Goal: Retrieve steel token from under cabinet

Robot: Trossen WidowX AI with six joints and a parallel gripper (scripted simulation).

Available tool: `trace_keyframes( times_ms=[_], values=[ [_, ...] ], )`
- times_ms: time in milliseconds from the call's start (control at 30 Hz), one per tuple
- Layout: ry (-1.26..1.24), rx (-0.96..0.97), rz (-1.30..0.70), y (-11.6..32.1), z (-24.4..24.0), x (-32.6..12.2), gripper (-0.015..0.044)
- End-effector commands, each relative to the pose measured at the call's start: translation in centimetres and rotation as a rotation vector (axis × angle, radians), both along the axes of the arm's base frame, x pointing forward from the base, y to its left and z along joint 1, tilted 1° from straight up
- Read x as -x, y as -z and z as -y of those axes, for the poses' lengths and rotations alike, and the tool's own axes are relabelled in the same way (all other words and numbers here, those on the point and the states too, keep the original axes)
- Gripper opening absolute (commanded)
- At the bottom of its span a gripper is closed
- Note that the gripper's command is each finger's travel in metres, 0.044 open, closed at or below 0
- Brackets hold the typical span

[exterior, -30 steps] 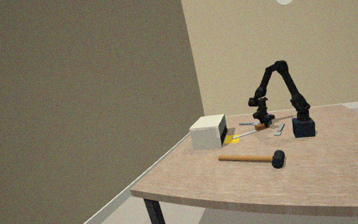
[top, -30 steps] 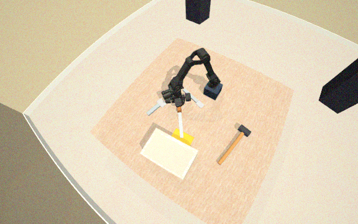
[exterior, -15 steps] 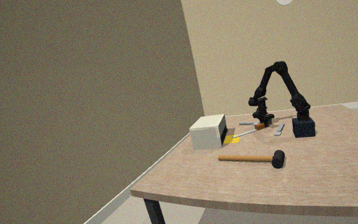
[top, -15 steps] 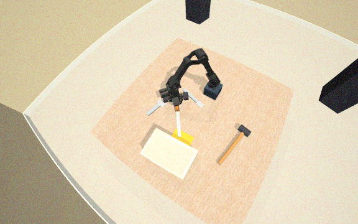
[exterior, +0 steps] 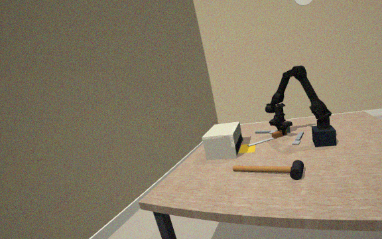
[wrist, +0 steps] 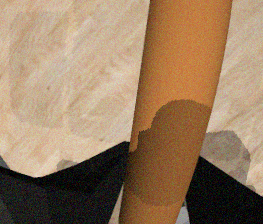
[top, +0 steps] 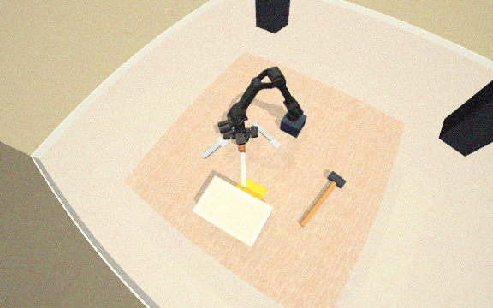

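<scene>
My gripper (top: 241,144) (exterior: 284,133) (wrist: 158,153) is shut on the orange-brown handle (top: 241,148) (exterior: 277,135) (wrist: 187,60) of a long tool. The tool's thin pale blade (top: 243,167) (exterior: 261,142) slopes down toward the cabinet, and its far end is over the near part of the yellow marked area (top: 258,189) (exterior: 251,149). I cannot tell whether the tip touches the table. The white cabinet (top: 233,210) (exterior: 220,147) stands just behind the marked area. The steel token is not visible in any view.
A mallet (top: 317,204) (exterior: 264,168) with a wooden handle and black head lies to one side of the cabinet. Two grey flat tools lie near the gripper, one (top: 212,150) (exterior: 262,132) on its far side and one (top: 266,134) (exterior: 298,137) nearer the arm's base (top: 294,124) (exterior: 323,137).
</scene>
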State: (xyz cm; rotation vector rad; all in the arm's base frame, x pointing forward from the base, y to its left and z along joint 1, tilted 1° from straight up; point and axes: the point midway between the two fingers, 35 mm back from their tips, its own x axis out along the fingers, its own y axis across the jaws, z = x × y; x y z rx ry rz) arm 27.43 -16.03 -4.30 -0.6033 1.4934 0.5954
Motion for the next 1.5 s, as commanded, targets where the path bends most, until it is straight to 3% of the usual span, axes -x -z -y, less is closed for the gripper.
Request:
trace_keyframes(
  times_ms=[0, 633, 867, 1000, 1100, 1467],
  values=[
    [0.039, 0.007, 0.005, -0.12, 0.27, -0.19, 0.0],
    [0.18, 0.007, 0.007, -0.12, 0.29, -0.19, 0.0],
    [0.158, 0.002, 0.002, -0.03, 0.13, -0.02, 0.0184],
    [0.162, 0.003, 0.003, -0.04, 0.15, -0.04, 0.02],
    [0.162, 0.007, 0.006, -0.03, 0.14, -0.02, 0.027],
    [0.161, 0.007, 0.006, 0.13, 0.21, -0.1, 0.027]
  ],
)
